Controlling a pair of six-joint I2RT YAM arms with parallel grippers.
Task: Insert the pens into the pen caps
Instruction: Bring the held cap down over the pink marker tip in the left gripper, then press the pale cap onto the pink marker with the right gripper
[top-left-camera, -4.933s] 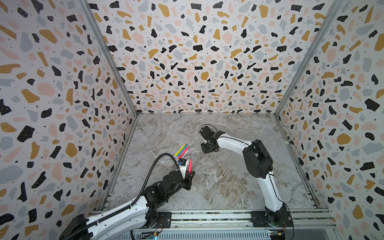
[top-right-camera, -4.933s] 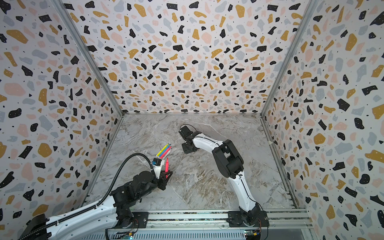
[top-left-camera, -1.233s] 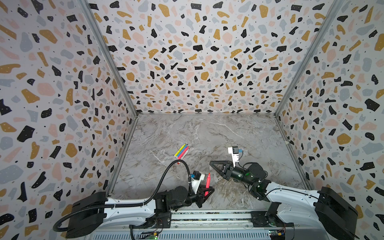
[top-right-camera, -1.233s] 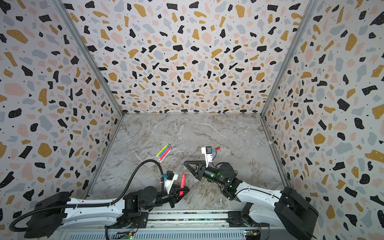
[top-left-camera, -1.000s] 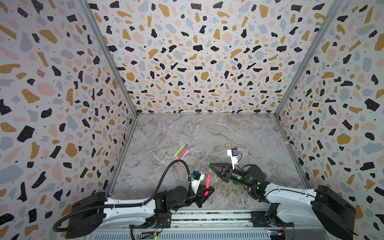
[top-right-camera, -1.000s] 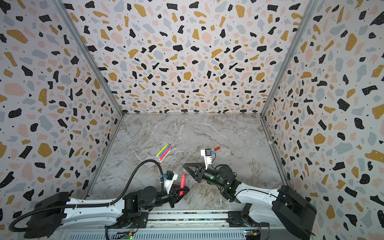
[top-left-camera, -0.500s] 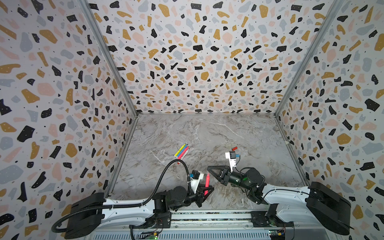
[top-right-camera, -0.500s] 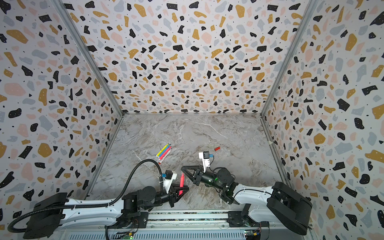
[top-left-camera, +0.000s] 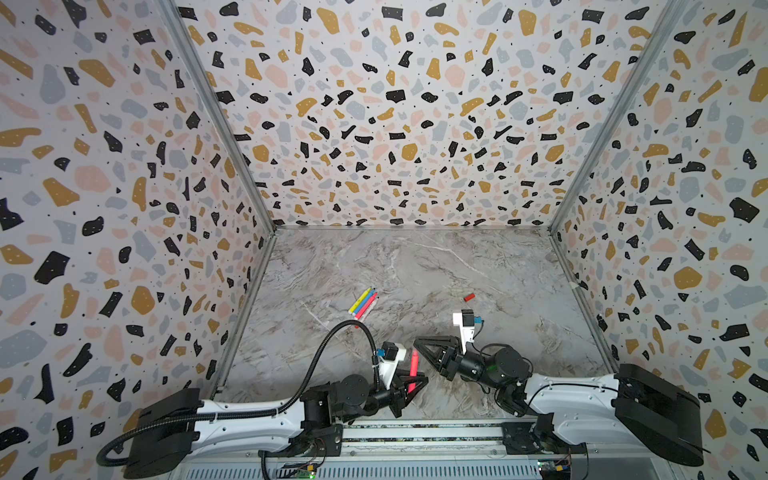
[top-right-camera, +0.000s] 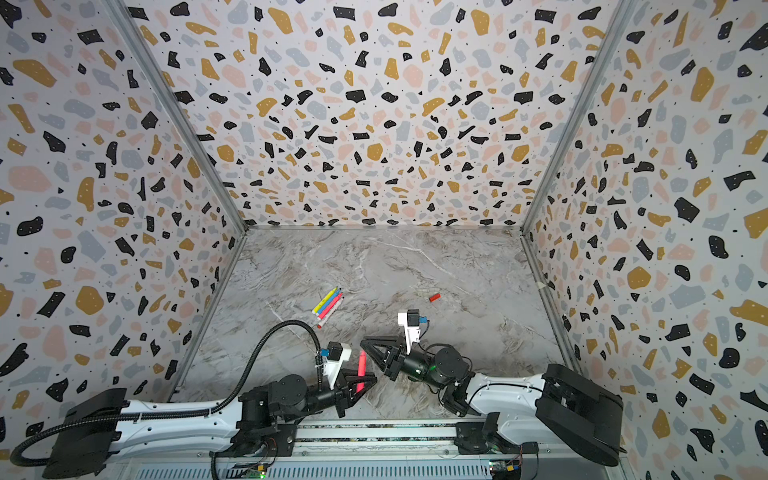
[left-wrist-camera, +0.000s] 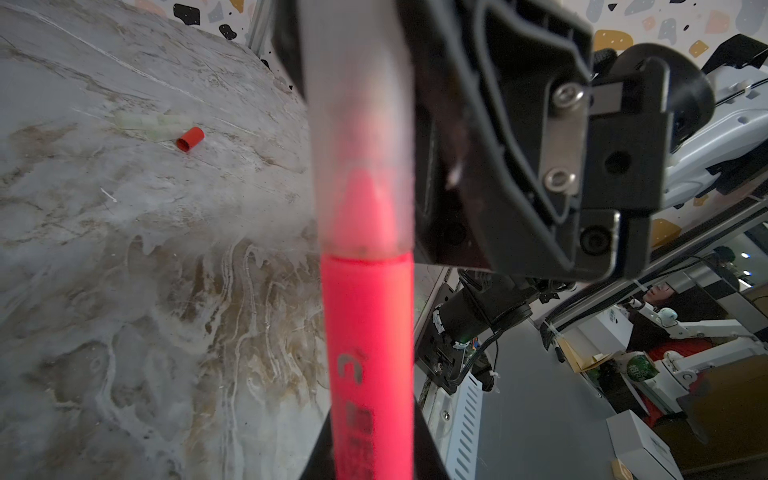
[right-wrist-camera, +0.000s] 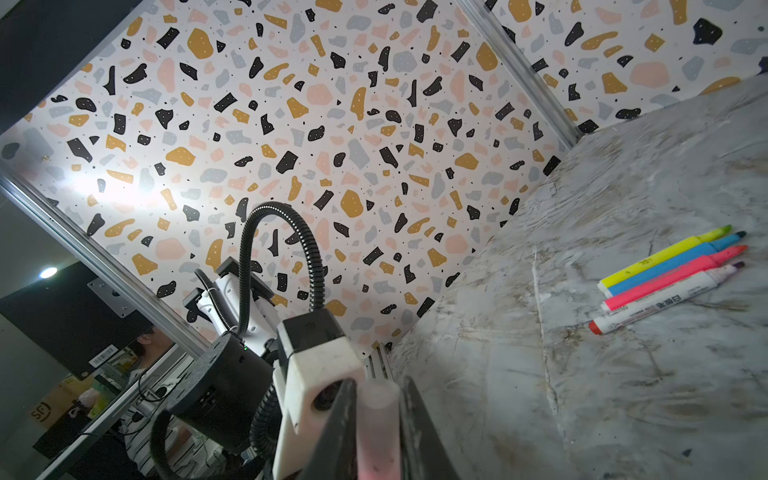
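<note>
Left pincer (top-left-camera: 412, 383) clamps pink pen (top-left-camera: 414, 365); right pincer (top-left-camera: 417, 344) flanks its clear cap (left-wrist-camera: 357, 124), grip unclear; red cap (top-left-camera: 468, 297) apart.

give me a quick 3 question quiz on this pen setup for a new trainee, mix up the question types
1. True or false: the left gripper is holding a pink pen.
2. How many pens lie side by side on the table? A two, B four, C six.
3. Fill in the blank: the small cap lying to the right of those pens in both top views is ____ in colour.

Key: 1 true; 2 B; 3 red.
</note>
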